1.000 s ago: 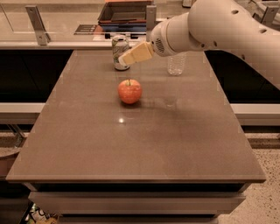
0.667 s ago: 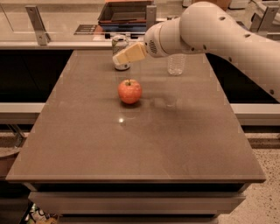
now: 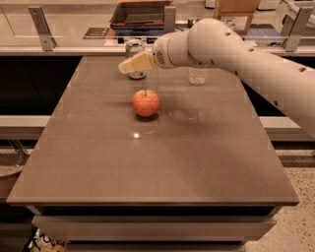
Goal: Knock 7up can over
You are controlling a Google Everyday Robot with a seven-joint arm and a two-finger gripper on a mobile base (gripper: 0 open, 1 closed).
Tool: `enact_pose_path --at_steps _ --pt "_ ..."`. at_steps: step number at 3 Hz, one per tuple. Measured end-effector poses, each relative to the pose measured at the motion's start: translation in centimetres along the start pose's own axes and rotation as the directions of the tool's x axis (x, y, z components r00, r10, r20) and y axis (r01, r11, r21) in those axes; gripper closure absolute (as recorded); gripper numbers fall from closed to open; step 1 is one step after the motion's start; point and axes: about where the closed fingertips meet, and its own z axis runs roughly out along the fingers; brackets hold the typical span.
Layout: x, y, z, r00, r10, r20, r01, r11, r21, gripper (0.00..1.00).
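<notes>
The 7up can point(image 3: 134, 48) stands upright near the far edge of the brown table point(image 3: 147, 162), left of centre. Its silver top shows above my gripper and its base shows just below it. My gripper point(image 3: 130, 65) is a cream wedge at the end of the white arm point(image 3: 231, 54). It reaches in from the right and lies across the front of the can's middle, hiding it. Whether it touches the can I cannot tell.
A red apple point(image 3: 145, 102) sits on the table just in front of the can. A clear plastic bottle point(image 3: 197, 75) stands to the right, its top hidden by my arm. Behind the table are a counter rail and a dark tray point(image 3: 140, 15).
My gripper has moved left across the front of the can. The can still stands upright and the apple has not moved.
</notes>
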Motion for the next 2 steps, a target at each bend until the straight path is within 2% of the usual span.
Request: enact_pose_path --at_steps 2 --pt "0.5 -1.0 3.7 0.998 0.013 0.055 -0.011 0.9996 -0.025 0.00"
